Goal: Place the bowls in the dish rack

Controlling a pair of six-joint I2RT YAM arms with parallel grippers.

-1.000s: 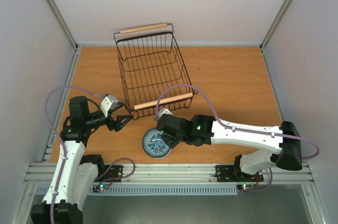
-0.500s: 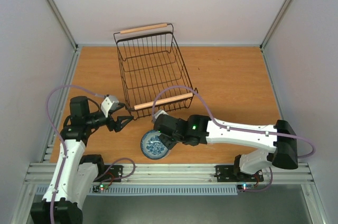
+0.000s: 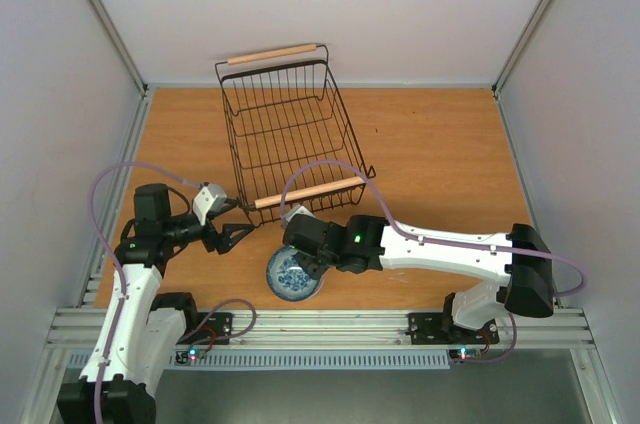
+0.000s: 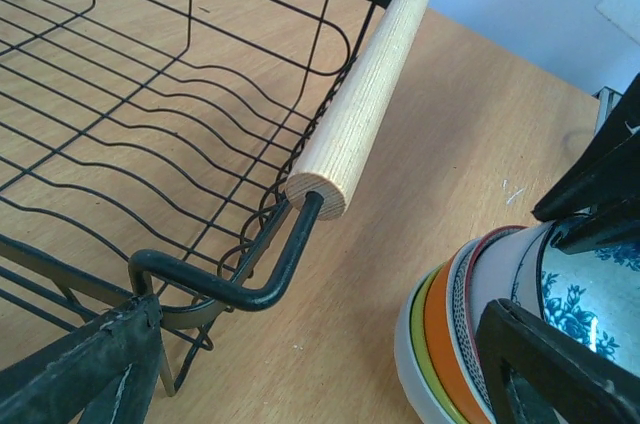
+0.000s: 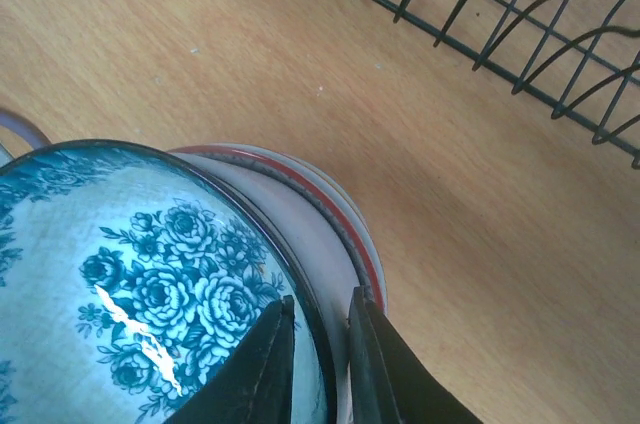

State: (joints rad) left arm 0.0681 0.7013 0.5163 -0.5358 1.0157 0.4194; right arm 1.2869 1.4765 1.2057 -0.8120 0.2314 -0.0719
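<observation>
Several nested bowls (image 3: 292, 275) sit near the table's front, with the blue-and-white patterned bowl (image 5: 150, 274) on top. Orange, yellow-green and speckled rims show lower down the stack (image 4: 450, 339). My right gripper (image 5: 320, 299) straddles the top bowl's rim, one finger inside and one against its white outer wall, the jaws narrowly set on it. The black wire dish rack (image 3: 285, 134) stands empty behind the stack. My left gripper (image 3: 232, 233) hangs open beside the rack's near left corner, with the rack's corner and table showing between its fingers (image 4: 85, 374).
The rack's near wooden handle (image 4: 370, 94) lies between the two grippers. Aluminium rails (image 3: 120, 204) and grey walls bound the table on the left, right and back. Bare wood (image 3: 440, 154) lies right of the rack.
My right arm has reached a little further left, and the bowl stack has shifted slightly left with it. The left gripper has stayed almost in place.
</observation>
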